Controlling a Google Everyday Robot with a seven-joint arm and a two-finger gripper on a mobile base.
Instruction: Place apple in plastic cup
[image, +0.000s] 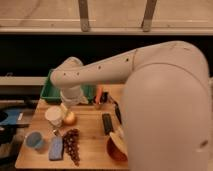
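The apple (69, 118) is orange-yellow and sits on the wooden table (90, 137), touching the right side of a taller white cup (53, 116). The plastic cup (35, 140) is short and light blue, and stands upright at the table's front left. My gripper (65, 106) hangs from the white arm (100, 70), just above and behind the apple and the white cup. It holds nothing that I can see.
A green tray (51, 93) lies at the back left. A blue sponge (56, 148) and dark grapes (73, 145) lie at the front. A black object (107, 123), a red bowl holding a banana (116, 148) and an orange item (99, 95) are to the right. The arm hides the table's right side.
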